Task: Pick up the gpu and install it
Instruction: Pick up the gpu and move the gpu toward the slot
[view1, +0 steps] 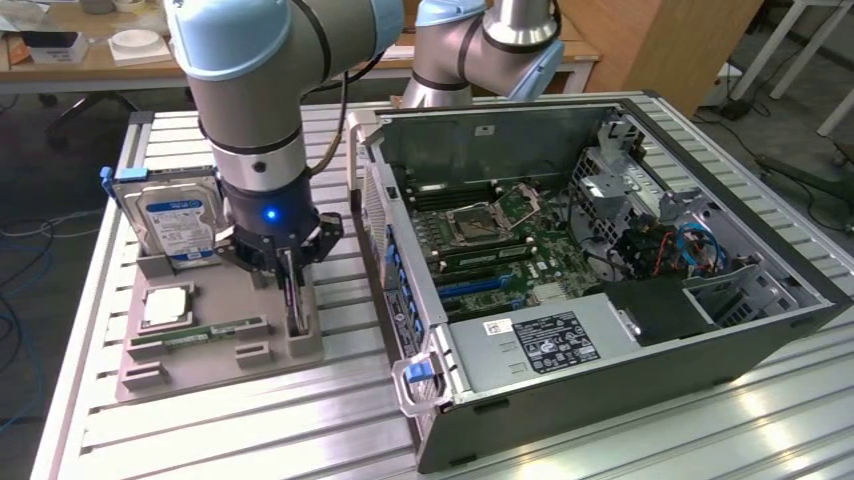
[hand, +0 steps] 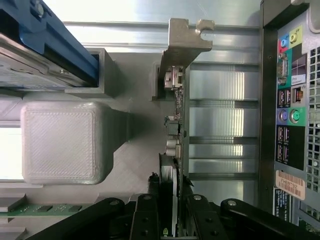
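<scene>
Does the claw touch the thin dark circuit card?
Touching: wrist view shows the claw closed on both faces of the thin dark circuit card with silvery bracket.

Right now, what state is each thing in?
gpu: upright in tray slot, clamped by end effector.
end effector: shut on gpu.
hard drive: standing in tray.
RAM: lying in tray.
CPU: flat on tray.
case: on its side, open.

Arm (view1: 247, 100) upright, wrist pointing down; tool (view1: 295, 318) vertical, fingers (hand: 150, 210) narrowed, clamped on gpu (hand: 181, 115) edge.
</scene>
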